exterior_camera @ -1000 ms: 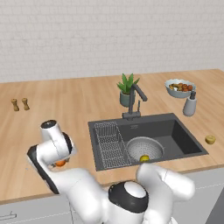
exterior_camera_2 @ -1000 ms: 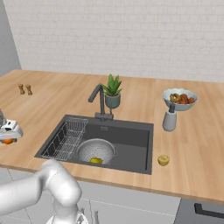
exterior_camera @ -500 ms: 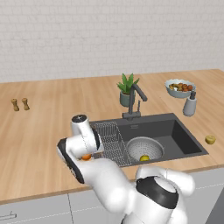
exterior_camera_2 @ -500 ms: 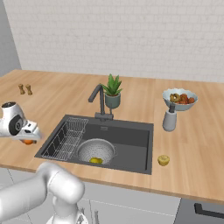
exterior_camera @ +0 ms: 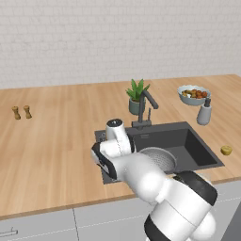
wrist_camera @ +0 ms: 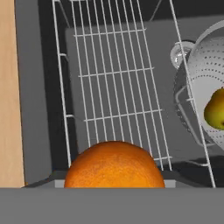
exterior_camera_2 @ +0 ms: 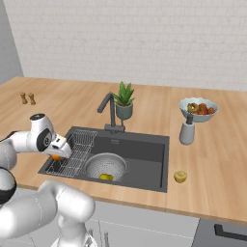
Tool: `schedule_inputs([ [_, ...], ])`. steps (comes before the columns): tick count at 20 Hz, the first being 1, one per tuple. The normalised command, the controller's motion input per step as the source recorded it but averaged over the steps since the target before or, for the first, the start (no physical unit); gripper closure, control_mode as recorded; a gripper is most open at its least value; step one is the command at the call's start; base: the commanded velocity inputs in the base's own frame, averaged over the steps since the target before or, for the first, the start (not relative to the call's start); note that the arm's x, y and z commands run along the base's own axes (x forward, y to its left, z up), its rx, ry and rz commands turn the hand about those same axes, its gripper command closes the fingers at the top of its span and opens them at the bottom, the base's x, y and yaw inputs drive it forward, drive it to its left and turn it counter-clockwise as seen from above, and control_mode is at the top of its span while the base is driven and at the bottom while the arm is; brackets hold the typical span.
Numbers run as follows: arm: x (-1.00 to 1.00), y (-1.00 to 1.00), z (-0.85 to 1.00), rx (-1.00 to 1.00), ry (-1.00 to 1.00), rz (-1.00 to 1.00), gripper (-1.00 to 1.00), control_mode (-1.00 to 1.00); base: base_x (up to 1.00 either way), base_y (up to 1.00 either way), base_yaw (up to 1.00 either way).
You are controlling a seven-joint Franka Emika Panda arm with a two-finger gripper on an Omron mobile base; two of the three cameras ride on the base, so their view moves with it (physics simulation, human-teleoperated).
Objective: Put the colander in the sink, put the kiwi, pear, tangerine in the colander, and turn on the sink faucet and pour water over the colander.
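Over the wire rack (wrist_camera: 118,87) at the near-left end of the sink (exterior_camera_2: 144,154), your gripper (exterior_camera_2: 57,153) was closed on the tangerine (wrist_camera: 114,165), which sat low in the hand view with the rack's bars directly beneath it. In the right base view the orange fruit showed just under the hand, at the rack's outer edge.

The colander (exterior_camera_2: 106,166) stood in the basin beside the rack, and the pear (wrist_camera: 215,109) already lay inside it. The kiwi (exterior_camera_2: 180,176) was on the counter to the right of the sink, well apart from the hand. The sink faucet (exterior_camera_2: 110,112) rose behind the basin, with the potted plant (exterior_camera_2: 124,100) just beside it.

Your main risk, as I judged it, was letting go too early. Released there, the tangerine would have landed on the rack and could have rolled along the bars or dropped between rack and colander instead of into the bowl. You needed to carry it sideways until it hung over the colander's open mouth. A low pass could also have clipped the colander's rim and shoved it across the basin. Dropping from too high might have bounced the tangerine off the pear and out.
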Motion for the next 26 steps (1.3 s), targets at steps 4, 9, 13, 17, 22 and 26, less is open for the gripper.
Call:
schedule_inputs([
  [4,0.18,-1.0,0.0,0.0,0.0,-0.13,1.0,-1.0,0.0,0.0,0.0],
  [9,0.12,-1.0,0.0,0.0,0.0,-0.12,1.0,-1.0,0.0,0.0,0.0],
  [13,0.05,-0.94,-0.02,0.01,0.0,-0.09,1.0,-1.0,0.0,0.0,0.0],
  [17,0.0,-0.73,-0.12,0.0,0.0,-0.05,1.0,-1.0,0.0,0.0,0.0],
  [22,0.0,-0.34,-0.27,0.0,0.0,-0.01,1.0,-1.0,0.0,0.0,0.0],
  [26,0.0,-0.03,-0.35,0.0,0.0,0.0,1.0,-1.0,0.0,0.0,0.0],
])
